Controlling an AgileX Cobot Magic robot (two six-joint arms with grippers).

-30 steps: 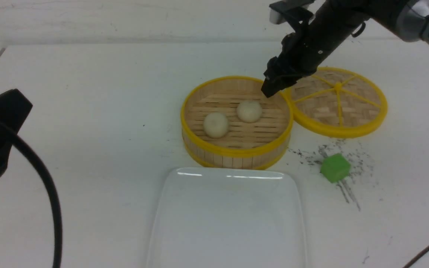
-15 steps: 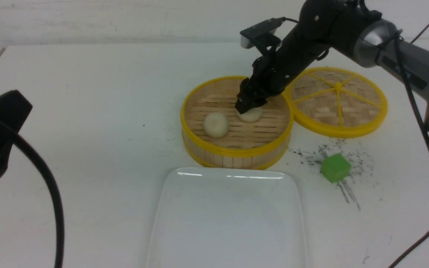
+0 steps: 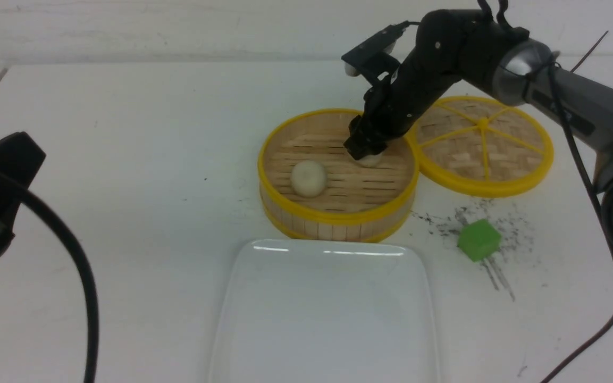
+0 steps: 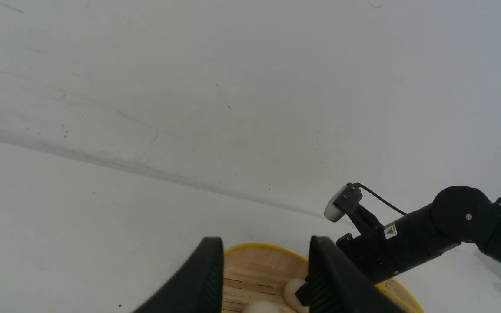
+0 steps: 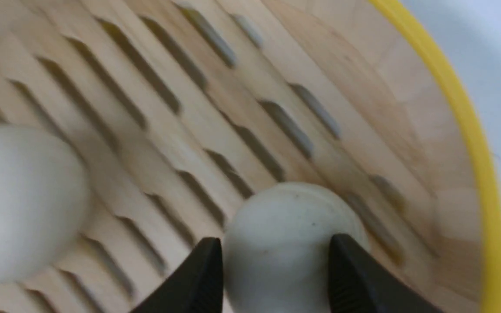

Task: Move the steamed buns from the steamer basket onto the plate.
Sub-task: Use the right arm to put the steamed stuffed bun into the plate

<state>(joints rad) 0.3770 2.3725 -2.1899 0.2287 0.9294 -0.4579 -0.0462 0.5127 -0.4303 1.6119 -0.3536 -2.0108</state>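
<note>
The plate (image 3: 327,319) lies near and bare, so nothing has been delivered yet. Just beyond it, the basket (image 3: 338,217) has both buns on its slats. The left bun (image 3: 309,178) sits untouched. The right bun (image 5: 289,208), toward the basket's far right, has the right claw (image 3: 362,151) down over it. The jaws are parted to either side with the pads close against it. It rests on the slats, and I judge the squeeze not yet made. The left claw (image 4: 265,239) hangs at the left, part open and empty. Both carries remain.
</note>
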